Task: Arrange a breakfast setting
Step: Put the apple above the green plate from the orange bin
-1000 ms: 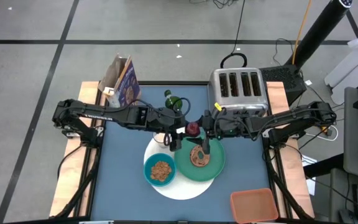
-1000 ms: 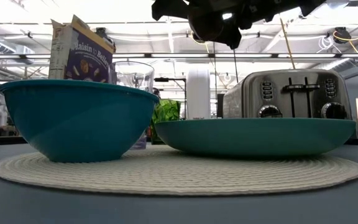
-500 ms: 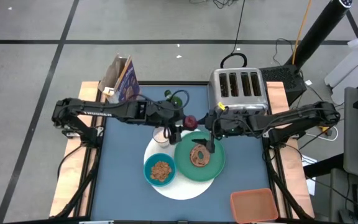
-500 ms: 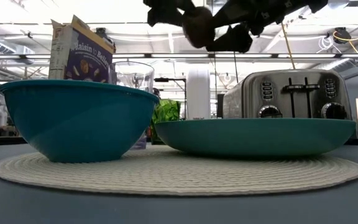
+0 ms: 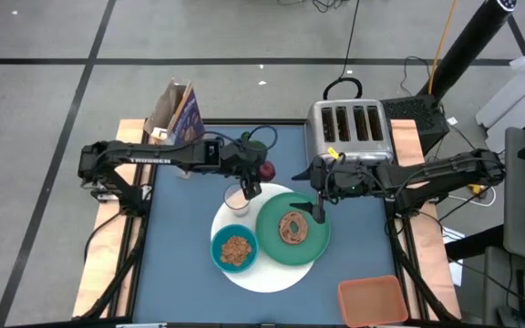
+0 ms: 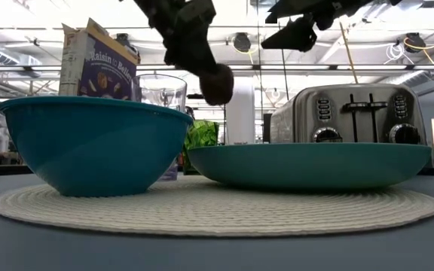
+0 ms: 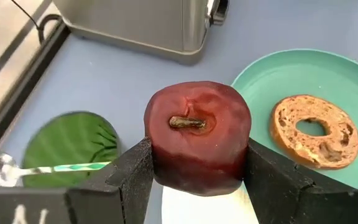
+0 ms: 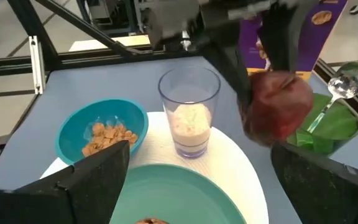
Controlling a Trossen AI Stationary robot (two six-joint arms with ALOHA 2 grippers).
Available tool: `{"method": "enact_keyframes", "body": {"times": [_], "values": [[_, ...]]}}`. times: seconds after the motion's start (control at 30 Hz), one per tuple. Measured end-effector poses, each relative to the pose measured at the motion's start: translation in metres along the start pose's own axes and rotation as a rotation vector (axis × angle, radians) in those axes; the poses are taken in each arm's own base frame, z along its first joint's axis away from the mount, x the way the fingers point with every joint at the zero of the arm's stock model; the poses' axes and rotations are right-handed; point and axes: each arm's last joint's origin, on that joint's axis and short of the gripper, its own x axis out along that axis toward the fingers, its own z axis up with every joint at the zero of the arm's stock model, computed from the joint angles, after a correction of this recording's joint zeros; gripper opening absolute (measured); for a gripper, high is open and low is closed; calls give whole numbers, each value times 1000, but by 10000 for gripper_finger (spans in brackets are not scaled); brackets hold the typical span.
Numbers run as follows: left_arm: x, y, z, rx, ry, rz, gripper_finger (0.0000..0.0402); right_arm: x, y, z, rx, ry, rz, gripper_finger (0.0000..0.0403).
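Overhead, table-level and wrist views of a breakfast setting on a blue table [image 5: 176,246]. The left gripper [image 5: 259,173] is clamped on a dark-red fruit [image 7: 197,137], stem end facing the wrist camera, and holds it in the air above the table, near the far edge of the white mat [image 5: 276,273] and just beside the glass [image 5: 236,198]. In the table-level view the fruit [image 6: 217,83] hangs well above the rims of the dishes. The right gripper [image 5: 319,209] hovers over the far right rim of the green plate [image 5: 313,241], its fingers spread and holding nothing.

On the mat lie the plate, carrying a bagel [image 5: 293,226], and a teal bowl [image 5: 235,251] of brown cereal. The glass [image 8: 189,112], holding some white liquid, stands at the mat's far edge. A green cup [image 8: 331,124] with a spoon [image 8: 344,78] in it sits behind the glass. A purple cereal box [image 5: 182,118] stands at the far left corner, a silver toaster [image 5: 349,132] at the far right, and an orange tray [image 5: 372,299] at the near right corner.
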Motion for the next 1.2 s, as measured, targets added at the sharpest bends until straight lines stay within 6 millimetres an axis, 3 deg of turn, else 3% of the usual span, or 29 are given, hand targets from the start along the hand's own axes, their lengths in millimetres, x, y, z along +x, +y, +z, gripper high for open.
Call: {"method": "enact_keyframes", "body": {"times": [0.37, 0.63, 1.0, 1.2], "values": [[25, 5, -18, -93, -26, -30, 218, 0, 0, 1, -7, -14, 2, 380], [25, 7, -17, -215, -23, -27, 218, 0, 0, 2, -24, -19, 2, 380], [1, 11, 15, -273, -63, -39, 218, 0, 0, 2, -24, -18, 2, 380], [16, 14, 34, -286, -6, -55, 218, 0, 0, 2, -24, -18, 2, 380]]}}
